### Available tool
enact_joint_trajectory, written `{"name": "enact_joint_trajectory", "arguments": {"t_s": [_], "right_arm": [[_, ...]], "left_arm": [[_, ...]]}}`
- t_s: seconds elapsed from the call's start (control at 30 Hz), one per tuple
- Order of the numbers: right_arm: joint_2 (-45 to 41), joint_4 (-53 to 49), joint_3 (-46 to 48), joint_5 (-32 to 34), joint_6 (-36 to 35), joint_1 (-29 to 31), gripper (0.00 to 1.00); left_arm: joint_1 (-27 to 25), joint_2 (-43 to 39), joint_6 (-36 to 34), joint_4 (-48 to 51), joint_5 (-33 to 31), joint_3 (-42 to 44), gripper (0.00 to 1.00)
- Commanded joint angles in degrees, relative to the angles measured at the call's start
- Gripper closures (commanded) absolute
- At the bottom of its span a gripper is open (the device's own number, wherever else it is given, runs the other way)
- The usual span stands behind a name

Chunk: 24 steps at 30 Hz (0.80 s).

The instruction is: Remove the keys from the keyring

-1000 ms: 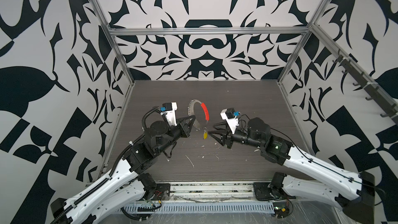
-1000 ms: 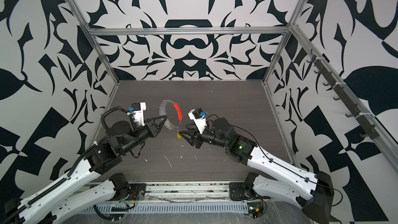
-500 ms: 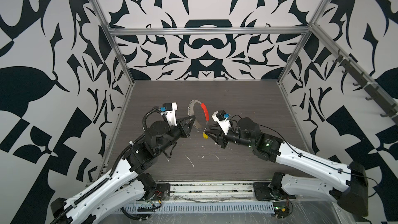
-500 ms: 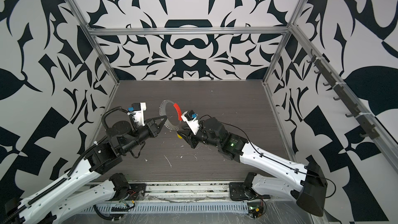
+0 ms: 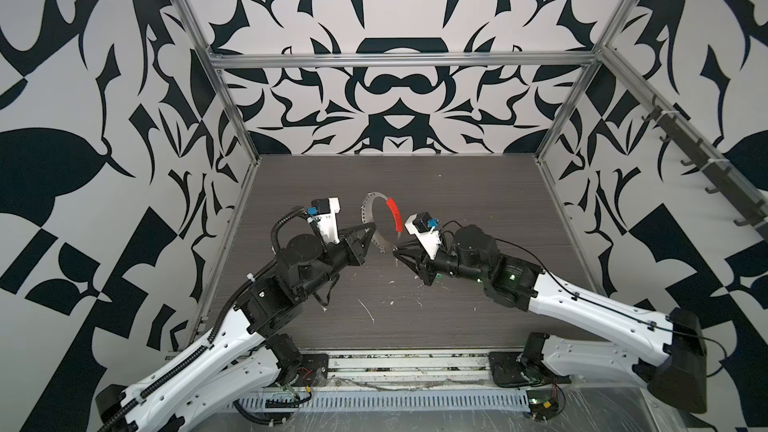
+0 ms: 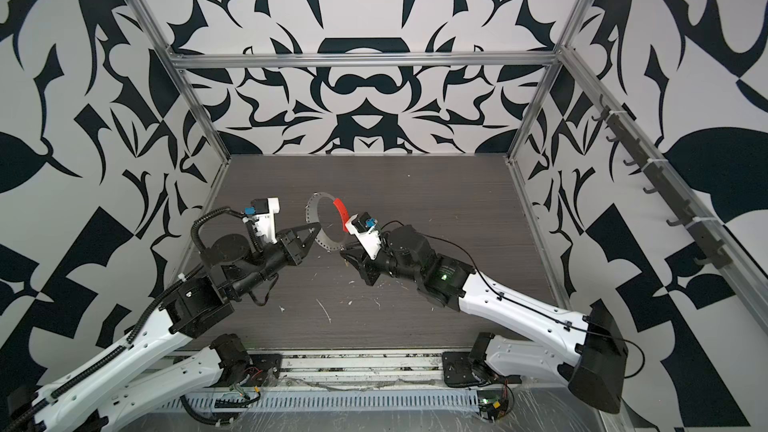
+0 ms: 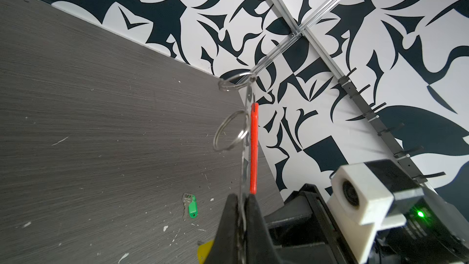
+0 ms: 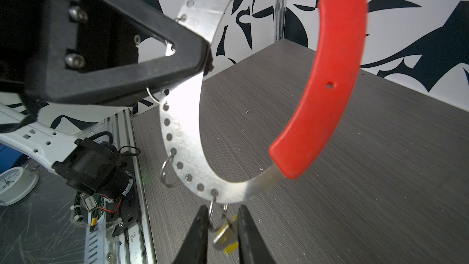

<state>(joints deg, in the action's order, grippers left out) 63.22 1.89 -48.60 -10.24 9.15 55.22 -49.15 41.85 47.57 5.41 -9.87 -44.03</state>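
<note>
Trouble starts at the yellow-tagged key [image 8: 225, 237], which hangs on a small split ring [image 8: 212, 215] from a hole low on the keyring [image 8: 182, 128]. The right gripper [image 8: 222, 208] has its jaws narrow on either side of that key; we cannot tell whether the pads press on it. If they catch the ring's wire along with the key, we judge that a pull would drag the whole hoop and free nothing.

The left gripper [image 7: 241, 199] is clamped on the thin metal band and holds the hoop upright in the air above the middle of the table [image 5: 457, 201]. That pinch is slight, so a sideways tug could swivel the band or slip it.

In both top views the right wrist camera [image 5: 422, 228] sits just beside the red sleeve [image 5: 395, 214] and could knock it. Along the band, empty split rings [image 7: 229, 130] dangle and could snag a finger. The green-tagged key [image 7: 190, 205] lies flat on the table, off the hoop.

Room is tight between the two grippers. Toward the far edge and the right edge the table lies bare.
</note>
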Motion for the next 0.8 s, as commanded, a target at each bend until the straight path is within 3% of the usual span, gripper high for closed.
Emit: {"name": "enact_joint_trajectory", "arguments": {"t_s": [0.0, 0.33, 0.53, 0.77], "right_arm": [[-0.47, 2.14, -2.2, 0.13, -0.49, 0.24, 0.78], [-0.82, 1.89, -2.28, -0.44, -0.62, 0.33, 1.0], [-1.79, -2.09, -4.2, 0.89, -0.84, 0.35, 1.0], [-0.52, -13.71, -11.8, 2.15, -1.77, 0.33, 1.0]], "left_arm": [[0.11, -0.62, -0.11, -1.28, -0.1, -1.7, 1.0], [0.12, -1.06, -0.2, -1.28, -0.93, -1.5, 1.0], [0.16, -1.04, 0.15, 0.38, -2.03, -1.58, 1.0], [0.11, -1.86, 0.94, 2.56, -3.95, 0.25, 0.65]]}}
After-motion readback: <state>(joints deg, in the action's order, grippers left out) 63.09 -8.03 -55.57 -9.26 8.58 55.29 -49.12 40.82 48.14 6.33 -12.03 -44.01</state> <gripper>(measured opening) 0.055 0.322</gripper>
